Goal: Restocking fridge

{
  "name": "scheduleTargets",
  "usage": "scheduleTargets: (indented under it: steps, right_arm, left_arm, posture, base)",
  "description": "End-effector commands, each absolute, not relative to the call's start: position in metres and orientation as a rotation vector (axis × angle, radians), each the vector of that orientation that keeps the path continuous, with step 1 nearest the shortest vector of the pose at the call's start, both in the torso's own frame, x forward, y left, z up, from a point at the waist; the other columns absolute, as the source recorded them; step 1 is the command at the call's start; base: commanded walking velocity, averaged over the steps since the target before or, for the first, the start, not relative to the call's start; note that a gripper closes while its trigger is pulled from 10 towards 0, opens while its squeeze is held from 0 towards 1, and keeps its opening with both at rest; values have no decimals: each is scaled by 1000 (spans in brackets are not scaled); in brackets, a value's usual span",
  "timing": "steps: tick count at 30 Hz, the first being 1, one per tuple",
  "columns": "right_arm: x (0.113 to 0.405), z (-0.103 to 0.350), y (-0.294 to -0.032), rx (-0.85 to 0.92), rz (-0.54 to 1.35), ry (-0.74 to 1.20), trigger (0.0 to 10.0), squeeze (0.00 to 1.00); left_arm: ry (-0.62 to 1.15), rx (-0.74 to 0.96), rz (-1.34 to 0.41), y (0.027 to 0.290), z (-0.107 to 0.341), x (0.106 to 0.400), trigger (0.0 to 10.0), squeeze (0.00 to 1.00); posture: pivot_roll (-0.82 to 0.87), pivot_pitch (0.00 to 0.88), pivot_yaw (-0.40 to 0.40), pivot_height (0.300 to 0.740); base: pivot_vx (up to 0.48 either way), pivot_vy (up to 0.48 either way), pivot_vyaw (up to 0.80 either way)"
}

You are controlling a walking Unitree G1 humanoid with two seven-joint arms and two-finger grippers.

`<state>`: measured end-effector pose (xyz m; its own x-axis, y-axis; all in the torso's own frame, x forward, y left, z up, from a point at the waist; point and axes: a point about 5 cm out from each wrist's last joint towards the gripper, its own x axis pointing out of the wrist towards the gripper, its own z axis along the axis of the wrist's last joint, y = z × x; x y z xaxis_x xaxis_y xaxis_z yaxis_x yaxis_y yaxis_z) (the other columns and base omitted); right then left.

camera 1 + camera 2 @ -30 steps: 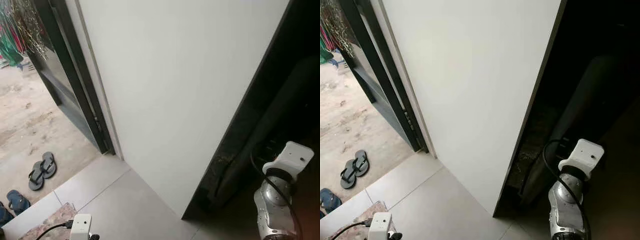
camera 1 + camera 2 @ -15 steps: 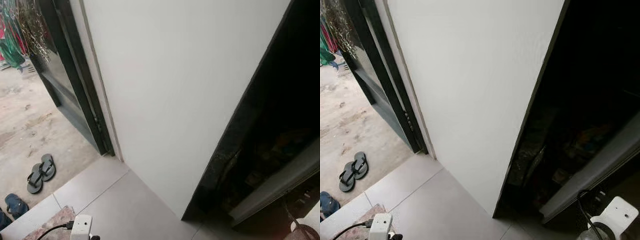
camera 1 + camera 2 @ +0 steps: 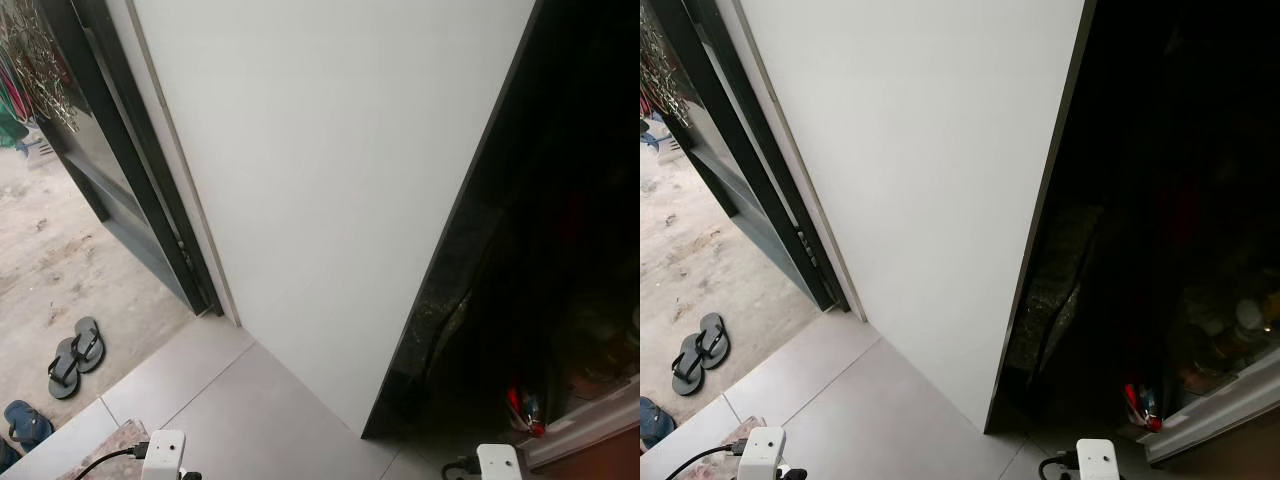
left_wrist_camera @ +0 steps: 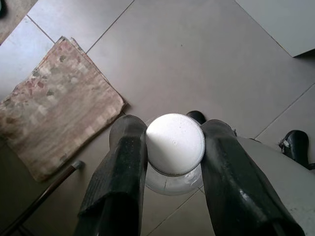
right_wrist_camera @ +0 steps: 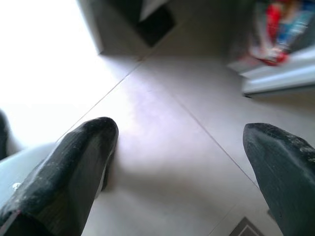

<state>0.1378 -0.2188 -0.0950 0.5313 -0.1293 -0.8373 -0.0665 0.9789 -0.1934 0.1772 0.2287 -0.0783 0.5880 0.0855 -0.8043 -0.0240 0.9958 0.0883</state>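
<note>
- A tall fridge with a plain white side panel (image 3: 330, 190) and a black edge stands on the grey floor tiles. Its front is open, and the interior (image 3: 1180, 230) is very dark.
- Low in the fridge, a red packet (image 3: 1137, 405) sits at the bottom, and jars or bottles (image 3: 1230, 335) are dimly seen on a shelf.
- A clear bottle with a white ribbed screw cap (image 4: 174, 145) is seen cap-on. It is clamped between the two black fingers of the left gripper (image 4: 172, 157), above the floor tiles.

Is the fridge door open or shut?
Open. The fridge door is swung out, and things sit in the dark fridge inside.
</note>
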Motion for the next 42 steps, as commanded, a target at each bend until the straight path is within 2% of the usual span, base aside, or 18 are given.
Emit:
scheduleTargets:
  steps: [1,2,10,13,17,23,28,38,42]
  right_arm:
    - [137,-97,-213,-152,30,1027,10000,0]
    - [142,-95,-216,-56,-72,1008,10000,0]
    - [136,-94,-228,-30,-223,986,10000,0]
    - [127,-95,-238,81,-378,990,10000,0]
    - [124,-97,-235,149,-377,991,10000,0]
    - [116,-99,-237,120,-333,1017,10000,0]
    - [113,-96,-248,172,-395,975,10000,0]
    - [104,-97,-254,140,-359,1009,10000,0]
    - [114,-96,-244,134,-316,972,10000,0]
  left_arm:
    - [988,75,70,234,-82,169,10000,0]
    - [986,73,76,235,-81,170,10000,0]
    - [982,74,72,233,-80,172,10000,0]
    - [986,72,72,232,-81,171,10000,0]
    - [986,85,66,234,-81,171,10000,0]
    - [998,123,47,237,-81,169,10000,0]
    - [1007,119,43,236,-82,167,10000,0]
    - [1015,109,25,221,-87,164,10000,0]
    - [1019,125,16,224,-86,163,10000,0]
  posture:
    - [-62,68,22,740]
    - [-64,69,28,740]
    - [-57,74,36,740]
    - [-55,77,44,740]
    - [-47,74,41,740]
    - [-51,59,41,740]
    - [-53,47,35,740]
    - [-33,41,27,740]
    - [-46,61,29,740]
  base:
    - [0,0,0]
    - [0,0,0]
    - [0,0,0]
    - [0,0,0]
    - [0,0,0]
    - [0,0,0]
    - [0,-455,0]
    - [0,-431,0]
    - [0,-417,0]
